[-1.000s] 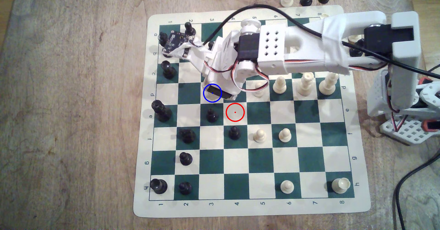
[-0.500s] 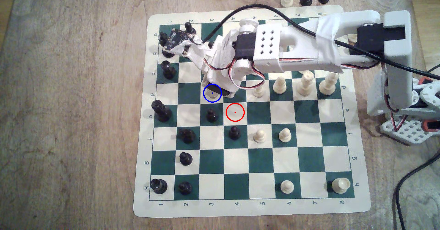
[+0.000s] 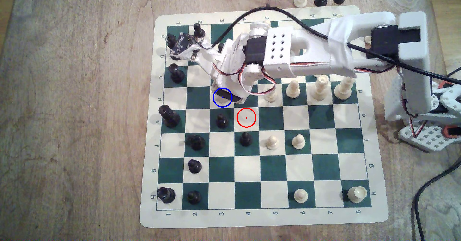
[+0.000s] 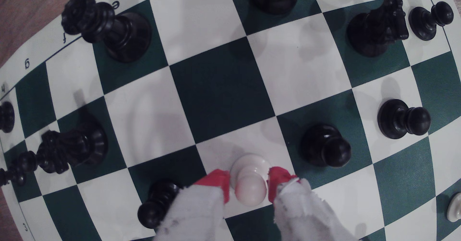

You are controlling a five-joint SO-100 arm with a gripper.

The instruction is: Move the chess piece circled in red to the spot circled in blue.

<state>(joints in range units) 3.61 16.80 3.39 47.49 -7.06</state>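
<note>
A wooden table [image 3: 74,106] carries a green and cream chessboard [image 3: 262,168] with numbers and letters along its margins. The white robot arm [image 3: 311,49] reaches in from the exterior view's right, across the far half of the board, and bends down over the blue ring [image 3: 222,97] on row d, column 3. The red ring [image 3: 246,117] marks a bare cream square one row nearer and one column to the exterior view's right.

In the wrist view the gripper [image 4: 248,181] stands with its red-tipped fingers [image 4: 219,180] on either side of the cream pawn [image 4: 249,178], which sits upright with its base on a cream square. The fingers lie close against the pawn's neck, but whether they press it or are slightly apart I cannot tell. A black pawn [image 4: 324,145] stands on the green square just beside it, and a black piece [image 4: 159,201] rests on the other side, partly hidden by a finger's white wrapping.
</note>
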